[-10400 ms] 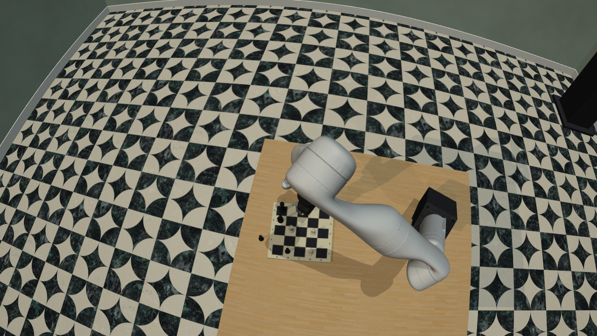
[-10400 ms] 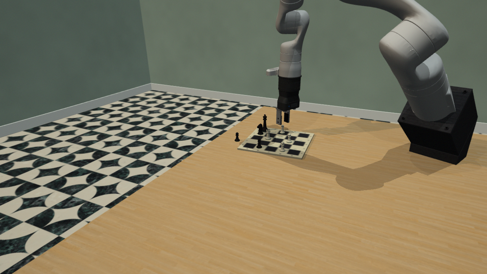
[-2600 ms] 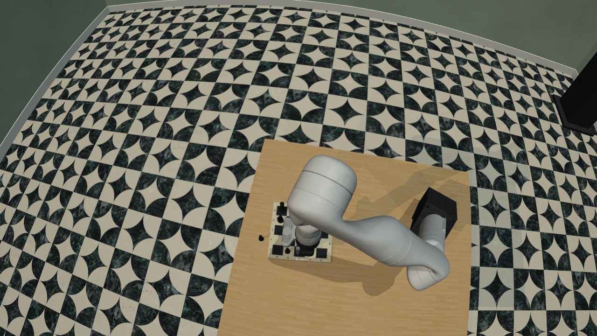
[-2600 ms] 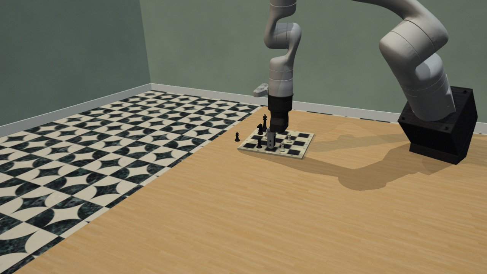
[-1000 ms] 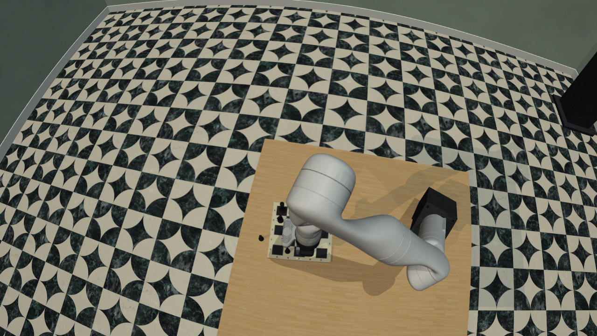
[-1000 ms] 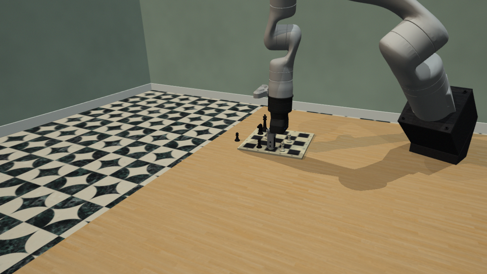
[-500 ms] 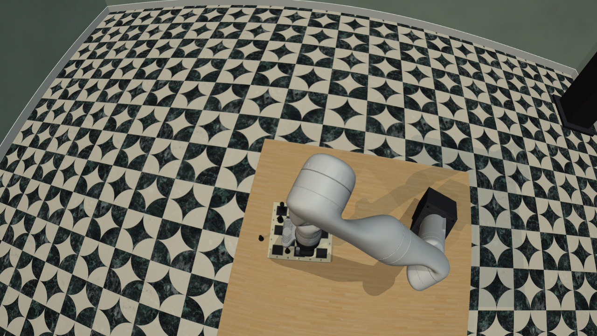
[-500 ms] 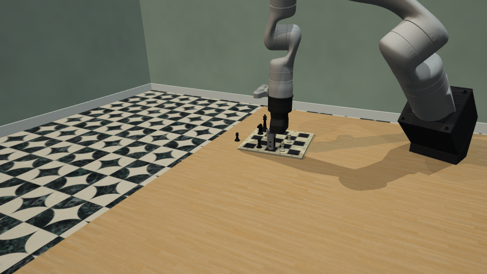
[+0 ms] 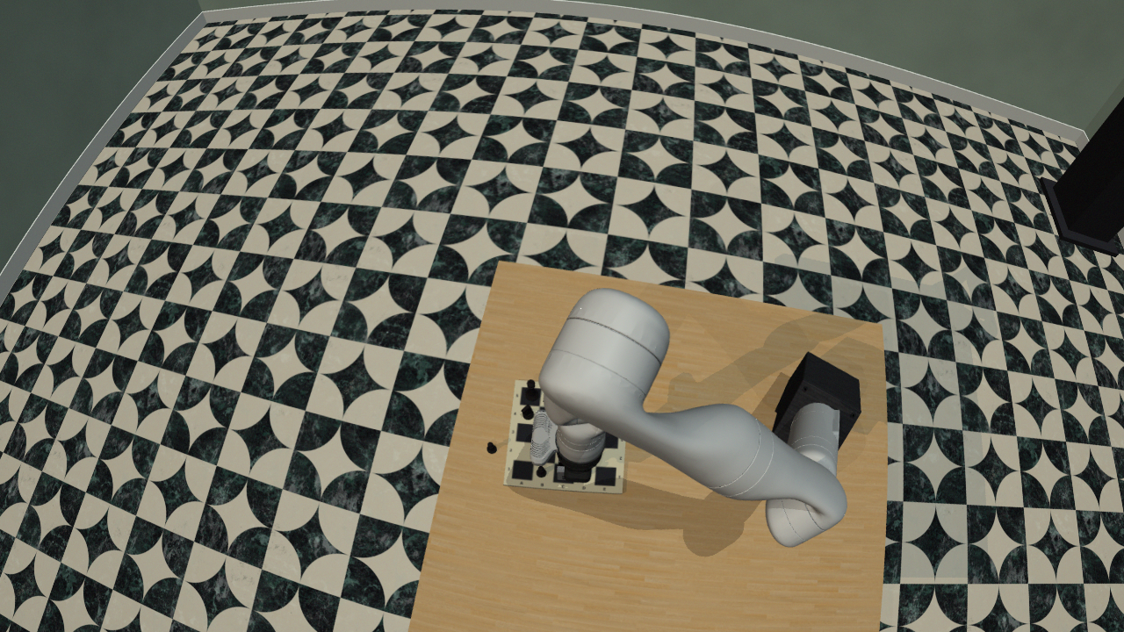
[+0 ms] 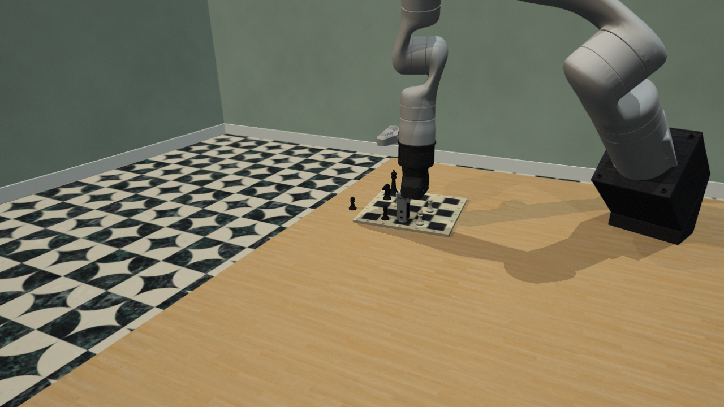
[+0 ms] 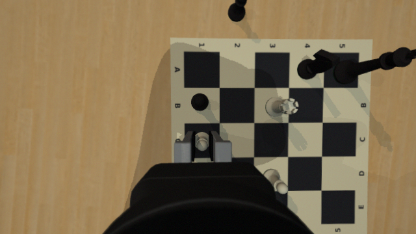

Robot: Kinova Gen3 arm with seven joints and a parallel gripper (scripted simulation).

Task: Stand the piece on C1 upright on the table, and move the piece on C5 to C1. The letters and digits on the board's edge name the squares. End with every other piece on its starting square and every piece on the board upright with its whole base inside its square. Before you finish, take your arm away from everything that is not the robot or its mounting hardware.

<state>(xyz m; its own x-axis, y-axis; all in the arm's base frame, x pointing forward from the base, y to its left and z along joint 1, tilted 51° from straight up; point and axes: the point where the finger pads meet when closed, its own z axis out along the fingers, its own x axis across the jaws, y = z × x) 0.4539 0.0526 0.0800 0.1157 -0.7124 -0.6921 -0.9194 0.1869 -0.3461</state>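
Observation:
A white pawn [image 11: 202,142] stands upright on C1 of the chessboard [image 9: 509,440] [image 10: 453,217] [image 11: 364,81]. My gripper [image 10: 405,215] [image 11: 201,141] is low over C1, its fingers slightly open on either side of this pawn, with narrow gaps showing in the wrist view. The fingers hide the pawn in the exterior view. Square C5 is bare in the wrist view. A black pawn [image 9: 491,448] [image 10: 352,203] [image 11: 236,12] stands upright on the table, off the board beyond row A.
A black piece [image 10: 385,212] [image 11: 199,101] stands on B1, close to the fingers. A white piece [image 10: 419,218] stands on D1, another [image 11: 272,176] on D3. A white rook [image 11: 288,106] is on B3, a black knight [image 11: 307,69] on A4, a tall black piece [image 11: 345,72] on A5.

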